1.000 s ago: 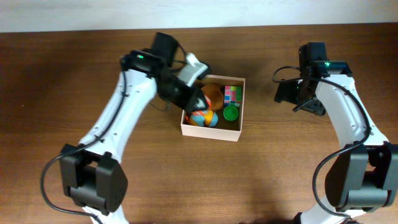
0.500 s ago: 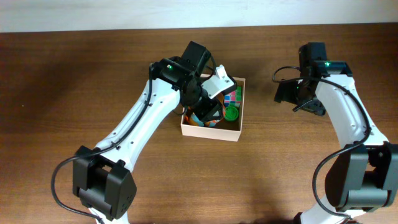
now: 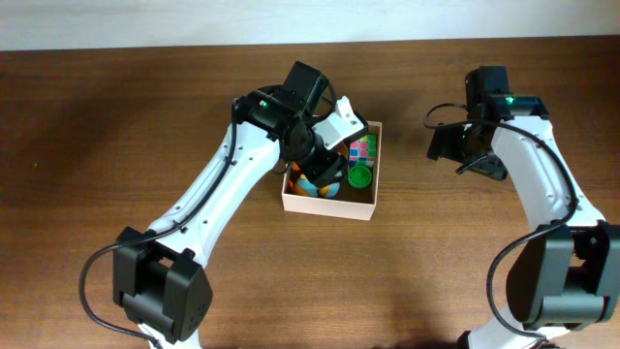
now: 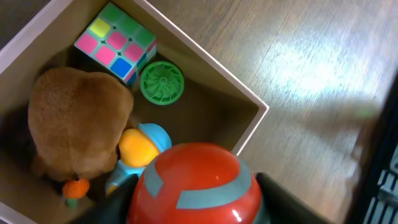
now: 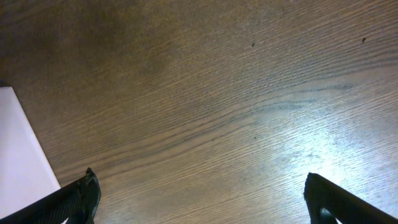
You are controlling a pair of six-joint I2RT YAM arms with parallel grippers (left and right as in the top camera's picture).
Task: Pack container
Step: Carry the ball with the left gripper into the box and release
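**Overhead and wrist views, packing in progress.** The container (image 3: 327, 206) sits near the middle of the table (image 3: 116, 116), with bare wood on all four sides. The left arm reaches in over its rear left corner. The left gripper (image 4: 194, 200) is opening to let go of a red ball (image 4: 186, 171) with grey bands between its two fingers. It releases the ball above the front part of the box, over a blue and yellow toy (image 4: 140, 149).

Contents and free room:
- **Far right corner:** a puzzle cube (image 4: 115, 40) with pink, green, yellow and blue squares.
- **Beside the cube:** a green ribbed disc (image 4: 161, 82), lying flat on the floor and just beside it.
- **Left side:** a brown plush (image 4: 78, 127) fills this side and touches the blue and yellow toy. A small orange piece (image 4: 74, 186) shows at its lower edge (too small to identify).
- **Open floor:** a patch of tan floor lies between the disc and the thin white rim, in the front right corner.

The right gripper (image 5: 202, 193) hangs over bare table well to the right of the container, its fingers spread wide with nothing between them. A white surface (image 5: 18, 149) enters the left edge of the right wrist view (cannot tell what it is).

The table is dark brown wood with a clear grain and a soft glare patch. A pale strip (image 3: 291, 19) runs along its far edge.
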